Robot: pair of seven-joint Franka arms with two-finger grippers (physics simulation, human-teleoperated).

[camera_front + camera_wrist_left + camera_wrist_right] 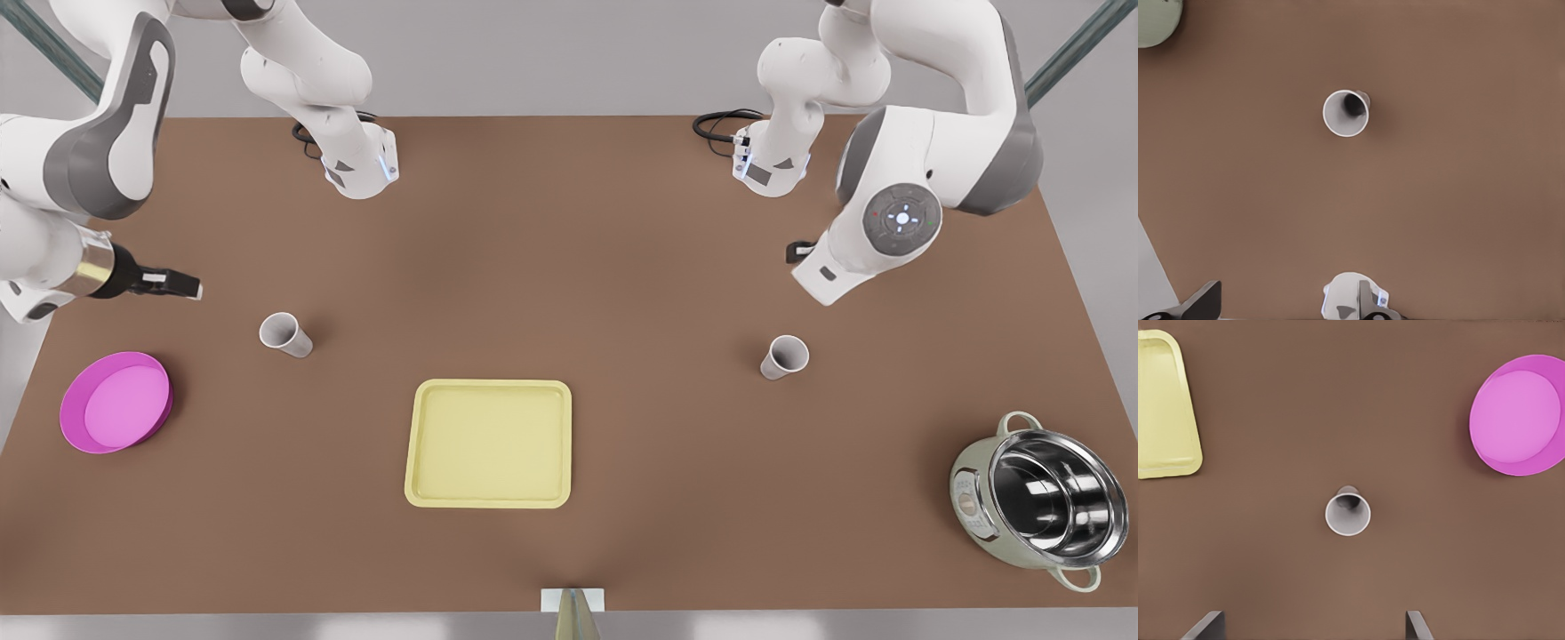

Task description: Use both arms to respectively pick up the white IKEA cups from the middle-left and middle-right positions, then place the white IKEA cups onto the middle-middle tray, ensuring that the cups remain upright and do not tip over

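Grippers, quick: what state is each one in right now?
Right gripper, at the front view's left: open, holding nothing.
Left gripper, at the front view's right: open or shut cannot be told.

Looking straight down on the brown table (pixel 1458 200), a white cup (pixel 1346 113) stands upright and alone, its round rim open to the camera, greyish inside with a dark patch low on one side. Bare tabletop lies all around it. A pale green rounded object (pixel 1155 20) pokes in at one corner, well apart from the cup. At the frame's edge sits a white robot part (pixel 1351 303), with a dark grey finger (pixel 1201 303) beside it.
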